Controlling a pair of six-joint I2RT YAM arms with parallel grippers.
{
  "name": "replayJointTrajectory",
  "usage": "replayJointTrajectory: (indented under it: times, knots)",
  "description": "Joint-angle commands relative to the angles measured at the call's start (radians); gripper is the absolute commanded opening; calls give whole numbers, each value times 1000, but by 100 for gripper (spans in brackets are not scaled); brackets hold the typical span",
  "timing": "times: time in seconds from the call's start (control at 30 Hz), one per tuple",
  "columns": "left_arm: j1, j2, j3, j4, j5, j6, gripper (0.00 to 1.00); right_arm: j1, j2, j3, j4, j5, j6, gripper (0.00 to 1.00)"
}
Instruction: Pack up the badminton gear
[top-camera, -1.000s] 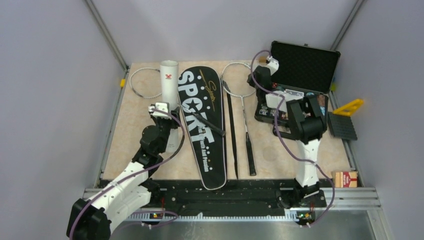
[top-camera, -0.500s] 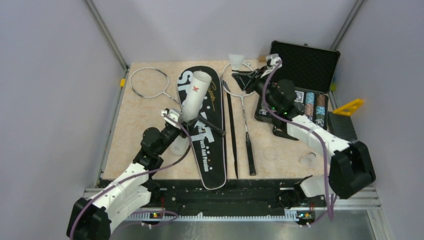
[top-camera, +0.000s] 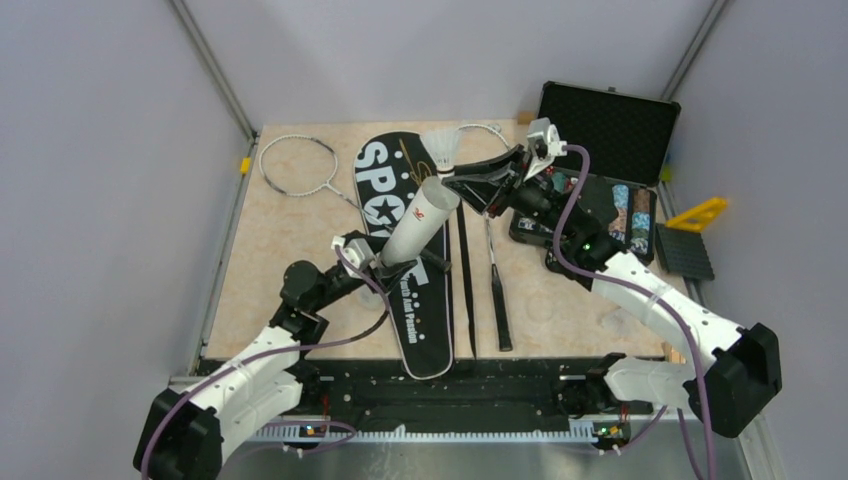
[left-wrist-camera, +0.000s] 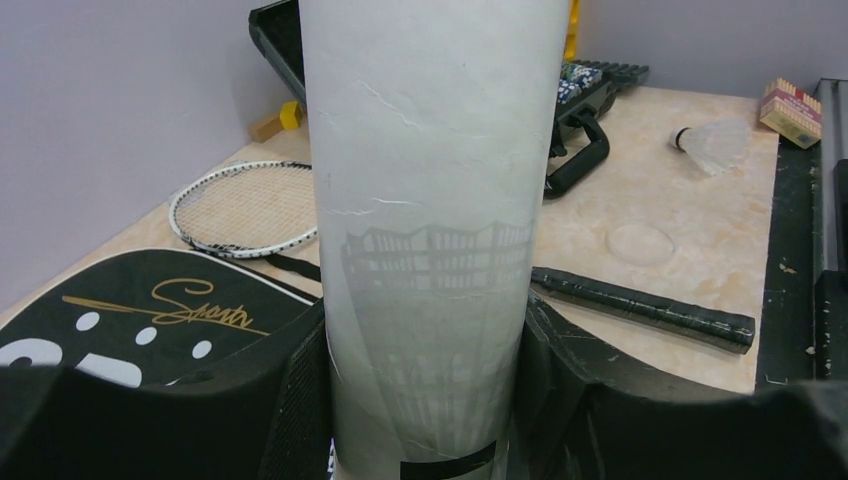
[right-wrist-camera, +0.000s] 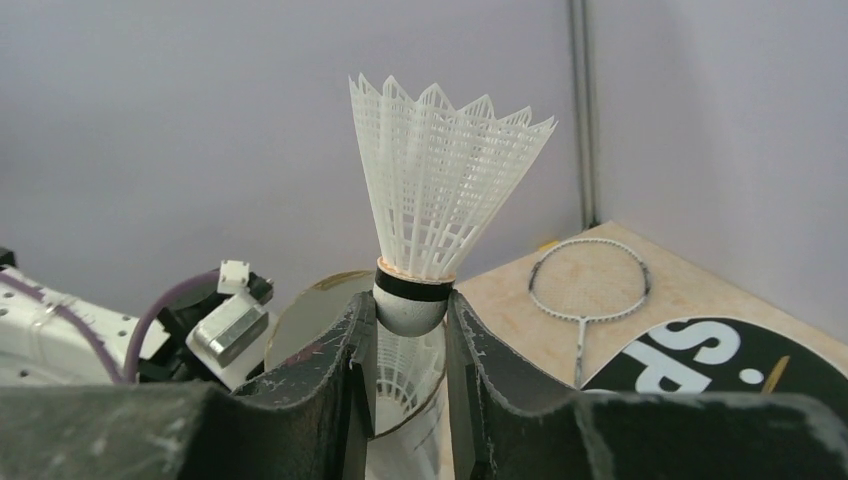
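Note:
My left gripper (top-camera: 385, 262) is shut on the white tube (top-camera: 420, 222) around its middle and holds it tilted, open mouth up and to the right. In the left wrist view the tube (left-wrist-camera: 435, 230) fills the space between the fingers (left-wrist-camera: 285, 400). My right gripper (top-camera: 457, 181) is shut on the cork of a white shuttlecock (top-camera: 440, 150), feathers up, just above the tube's mouth (right-wrist-camera: 320, 310). Another shuttlecock (right-wrist-camera: 405, 370) sits inside the tube. The black "SPORT" bag (top-camera: 400, 190) lies flat under the tube. One racket (top-camera: 300, 165) lies at the far left, the other (top-camera: 497, 290) right of the bag.
The open black case of poker chips (top-camera: 610, 140) stands at the far right. A loose shuttlecock (left-wrist-camera: 715, 145), a clear round lid (left-wrist-camera: 640, 243) and a small box (left-wrist-camera: 795, 105) lie on the right of the table. A yellow triangle (top-camera: 700, 213) and black plate (top-camera: 683, 252) lie beyond the table's right edge.
My left gripper tilted the tube rightward over the bag. My right gripper came out of the case area with a shuttlecock and moved left to the tube's mouth.

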Motion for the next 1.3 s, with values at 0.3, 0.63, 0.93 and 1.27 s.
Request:
replayJointTrajectory:
  times: [0.3, 0.63, 0.93, 1.27]
  knots:
    - [-2, -6, -32, 241, -5, -84, 18, 82, -42, 59, -40, -120, 19, 34]
    - [-1, -27, -46, 258, 6, -90, 17, 84, -38, 97, -131, -90, -19, 51]
    - [-2, -33, -47, 245, 4, -91, 17, 84, -61, 130, -195, -54, -46, 70]
    - [-2, -59, -44, 180, 53, -56, 17, 84, -131, 199, -447, 163, -117, 95]
